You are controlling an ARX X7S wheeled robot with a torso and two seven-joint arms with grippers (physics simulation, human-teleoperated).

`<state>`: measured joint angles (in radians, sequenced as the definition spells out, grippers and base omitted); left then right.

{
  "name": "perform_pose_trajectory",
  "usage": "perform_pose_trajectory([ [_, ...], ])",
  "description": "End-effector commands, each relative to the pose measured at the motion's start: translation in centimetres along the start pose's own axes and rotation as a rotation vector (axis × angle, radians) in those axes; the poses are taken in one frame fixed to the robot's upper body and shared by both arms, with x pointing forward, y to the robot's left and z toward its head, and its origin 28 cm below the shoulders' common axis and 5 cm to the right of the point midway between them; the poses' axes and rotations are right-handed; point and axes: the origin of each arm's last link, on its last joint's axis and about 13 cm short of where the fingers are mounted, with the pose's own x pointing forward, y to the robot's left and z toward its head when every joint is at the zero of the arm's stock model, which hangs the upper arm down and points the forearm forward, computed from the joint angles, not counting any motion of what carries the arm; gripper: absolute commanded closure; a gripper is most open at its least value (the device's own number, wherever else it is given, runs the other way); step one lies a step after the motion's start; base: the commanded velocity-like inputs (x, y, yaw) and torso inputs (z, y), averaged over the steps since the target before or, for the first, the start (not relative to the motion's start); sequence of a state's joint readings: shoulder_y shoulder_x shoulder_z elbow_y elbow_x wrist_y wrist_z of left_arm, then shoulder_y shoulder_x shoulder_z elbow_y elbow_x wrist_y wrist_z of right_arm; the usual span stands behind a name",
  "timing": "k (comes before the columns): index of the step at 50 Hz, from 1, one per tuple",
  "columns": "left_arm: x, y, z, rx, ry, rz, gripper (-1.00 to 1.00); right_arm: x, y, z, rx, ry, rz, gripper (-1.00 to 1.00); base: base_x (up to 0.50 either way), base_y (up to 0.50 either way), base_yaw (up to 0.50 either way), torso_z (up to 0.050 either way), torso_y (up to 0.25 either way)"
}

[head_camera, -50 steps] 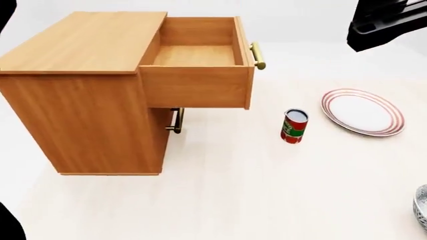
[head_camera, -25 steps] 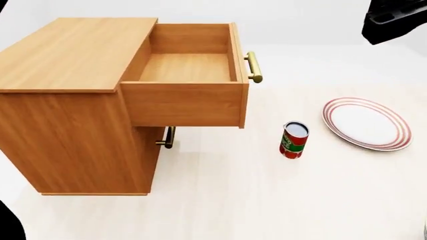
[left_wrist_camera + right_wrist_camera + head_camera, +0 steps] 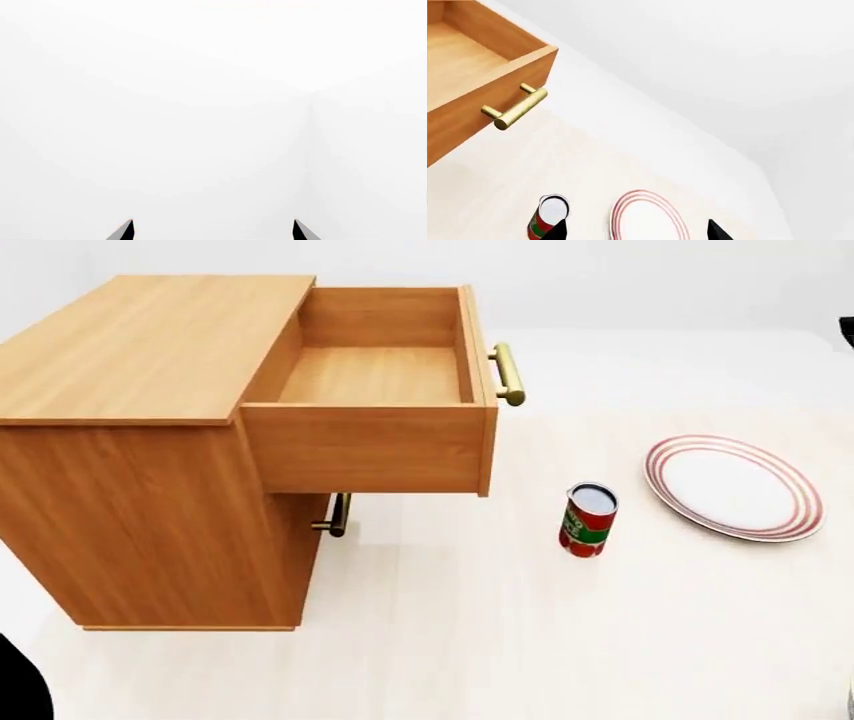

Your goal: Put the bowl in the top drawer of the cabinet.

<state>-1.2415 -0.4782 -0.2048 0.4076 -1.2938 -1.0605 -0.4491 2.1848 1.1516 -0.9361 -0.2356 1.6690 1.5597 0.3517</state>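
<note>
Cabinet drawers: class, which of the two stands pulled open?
The top drawer, with the longer brass handle; its empty wooden inside shows. The lower drawer sits shut beneath it.

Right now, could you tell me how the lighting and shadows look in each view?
Head view: even light, with a soft shadow under the open top drawer. Left wrist view: almost all washed-out white, with only the left claw tips dark. Right wrist view: sharp, with a shine on the drawer's brass handle.

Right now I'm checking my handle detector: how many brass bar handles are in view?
2. One brass bar handle is on the pulled-out top drawer of the orange-brown wooden cabinet; a smaller brass handle sits below on the lower drawer front, partly hidden.
</note>
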Motion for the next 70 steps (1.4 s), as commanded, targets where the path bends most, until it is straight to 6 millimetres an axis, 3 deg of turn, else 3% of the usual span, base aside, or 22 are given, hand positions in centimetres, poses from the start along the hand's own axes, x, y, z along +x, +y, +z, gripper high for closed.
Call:
perform_pose_trajectory([
  [1,0.0,0.0,0.3,-0.009,-0.005,-0.001,-1.00,0.0,-2.3,-4.7,-0.049,0.285,0.073,-1.00,0.00,0.00,0.00,0.000,0.000],
  [8,-0.1,-0.2,0.5,-0.004,-0.009,0.000,-1.00,-0.7,-3.7,-6.4,-0.127,0.401,0.108,-1.00,0.00,0.00,0.00,0.000,0.000],
  [17,-0.2,-0.3,0.7,-0.002,-0.016,-0.001,-1.00,-1.9,-3.9,-8.4,-0.142,0.499,0.134,-1.00,0.00,0.00,0.00,0.000,0.000],
  [29,-0.5,-0.4,1.0,0.004,-0.030,0.006,-1.00,-0.7,-1.7,-12.1,-0.087,0.609,0.163,-1.00,0.00,0.00,0.00,0.000,0.000],
  [40,-0.7,-0.4,1.2,0.007,-0.039,0.009,-1.00,0.1,0.0,-13.4,-0.067,0.662,0.193,-1.00,0.00,0.00,0.00,0.000,0.000],
  [53,-1.0,-0.7,1.5,0.011,-0.031,0.011,-1.00,2.2,1.8,-16.4,-0.008,0.704,0.238,-1.00,0.00,0.00,0.00,0.000,0.000],
  [70,-0.8,-0.7,1.4,0.015,-0.027,0.008,-1.00,3.8,2.4,-20.5,0.033,0.774,0.222,-1.00,0.00,0.00,0.00,0.000,0.000],
])
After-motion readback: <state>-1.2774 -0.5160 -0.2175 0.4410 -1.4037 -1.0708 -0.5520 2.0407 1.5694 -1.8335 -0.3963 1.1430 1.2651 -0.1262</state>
